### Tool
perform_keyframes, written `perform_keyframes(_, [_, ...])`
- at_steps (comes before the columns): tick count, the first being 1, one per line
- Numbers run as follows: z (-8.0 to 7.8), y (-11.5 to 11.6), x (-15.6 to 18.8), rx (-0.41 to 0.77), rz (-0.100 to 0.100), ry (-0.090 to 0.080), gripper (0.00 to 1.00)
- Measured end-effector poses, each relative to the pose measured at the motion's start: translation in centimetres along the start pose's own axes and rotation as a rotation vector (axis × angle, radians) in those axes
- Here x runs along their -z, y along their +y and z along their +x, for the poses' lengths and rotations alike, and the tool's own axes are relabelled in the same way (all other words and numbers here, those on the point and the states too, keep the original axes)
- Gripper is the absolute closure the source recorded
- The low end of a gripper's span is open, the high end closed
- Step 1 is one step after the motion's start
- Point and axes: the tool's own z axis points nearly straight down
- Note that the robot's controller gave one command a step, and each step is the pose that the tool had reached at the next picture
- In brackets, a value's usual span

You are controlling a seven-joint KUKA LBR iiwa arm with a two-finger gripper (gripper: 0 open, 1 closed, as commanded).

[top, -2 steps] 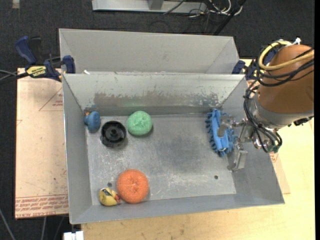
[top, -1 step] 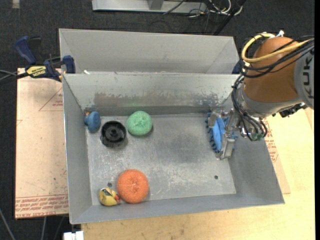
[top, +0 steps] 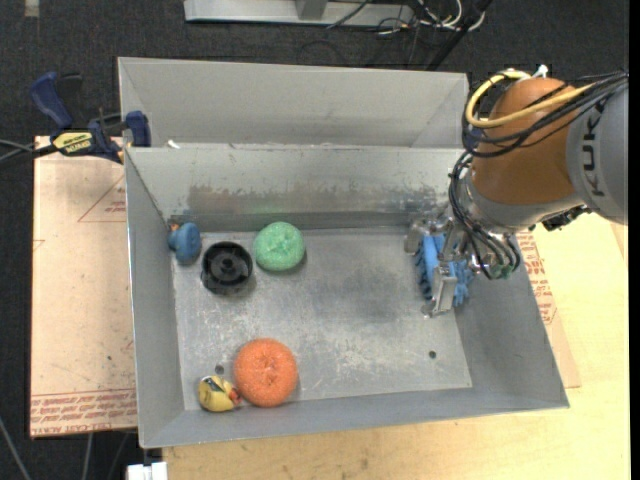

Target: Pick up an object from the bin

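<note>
1. We find the pincer [top: 441, 280] low at the right end of the bin [top: 340, 313], close to the right wall. We cannot tell whether it is open or closed.
2. A blue piece [top: 431, 261] shows at the pincer. We cannot tell whether it is a thing from the bin or part of the robot. If it is a thing and poorly seated, a lift may drop it.
3. The floor around the pincer is bare. In our judgement a closing here may take nothing, and a further descent may strike the metal or scrape the sloping wall.
4. The plain candidates lie well apart, at the left. The green ball [top: 279, 246] is nearest, with the black disc [top: 228, 267] just beside it and the blue lump [top: 185, 241] beyond. The orange ball [top: 266, 373] and yellow toy [top: 217, 394] touch at the front.
5. We judge that either ball may roll out of an off-centre pinch, and that a close neighbour may be knocked or caught along with it.
</note>
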Motion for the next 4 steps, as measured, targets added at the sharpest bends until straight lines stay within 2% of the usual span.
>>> perform_keyframes(1, [0.4, 2.6, -2.6, 0.023, 0.005, -0.003, 0.0])
perform_keyframes(2, [-2.1, 9.1, -3.0, -0.118, 0.0, 0.0, 0.0])
perform_keyframes(3, [-2.5, 12.0, -5.0, -0.107, -0.004, -0.007, 0.0])
perform_keyframes(4, [-1.0, 12.4, -7.0, -0.017, 0.005, -0.003, 0.0])
